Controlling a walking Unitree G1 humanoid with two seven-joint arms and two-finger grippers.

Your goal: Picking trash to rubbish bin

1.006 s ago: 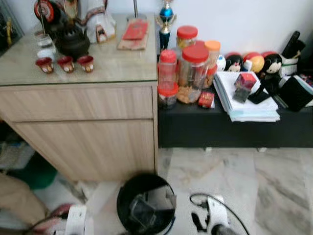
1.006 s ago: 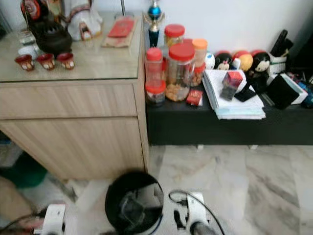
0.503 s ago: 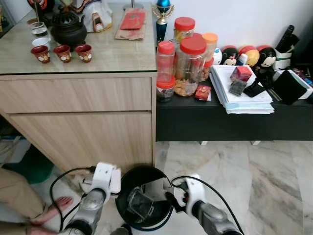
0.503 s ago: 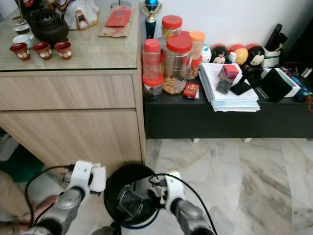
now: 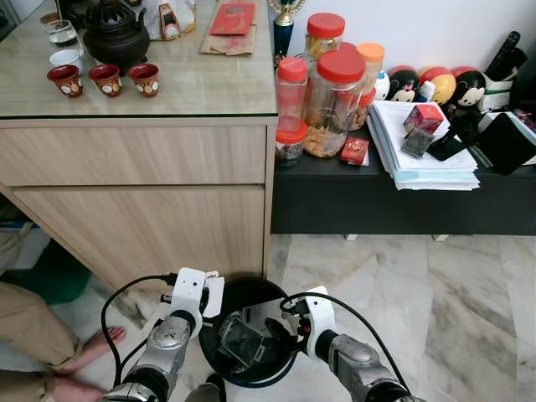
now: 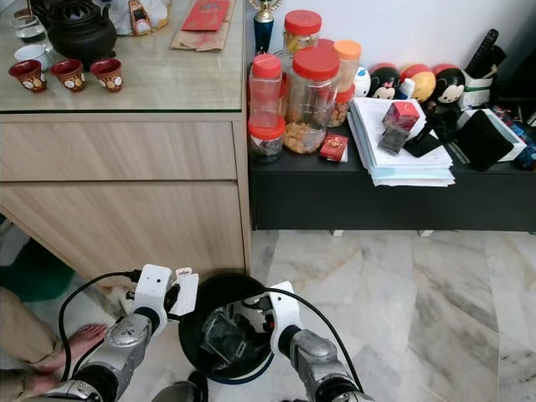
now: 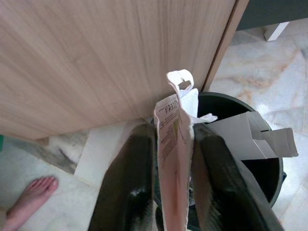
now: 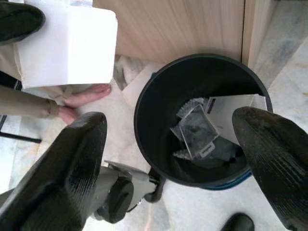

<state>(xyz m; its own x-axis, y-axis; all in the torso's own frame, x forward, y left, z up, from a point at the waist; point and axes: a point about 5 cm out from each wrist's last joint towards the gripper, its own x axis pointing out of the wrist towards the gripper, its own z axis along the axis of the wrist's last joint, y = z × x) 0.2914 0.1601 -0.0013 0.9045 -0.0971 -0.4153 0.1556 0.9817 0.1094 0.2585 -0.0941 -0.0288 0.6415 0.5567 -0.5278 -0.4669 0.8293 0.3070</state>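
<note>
Trash in the form of a flat white paper packet (image 7: 172, 144) is pinched between the left gripper (image 7: 166, 192)'s two black fingers, held upright at the left rim of the black rubbish bin (image 5: 251, 289) on the marble floor (image 5: 435, 301), near the wooden cabinet (image 5: 142, 193). Inside the bin lie a clear plastic wrapper (image 8: 196, 131) and a white carton (image 8: 231, 108). At the bin's right rim, the right gripper (image 8: 175, 159) hangs over the opening with its fingers spread wide, holding nothing.
</note>
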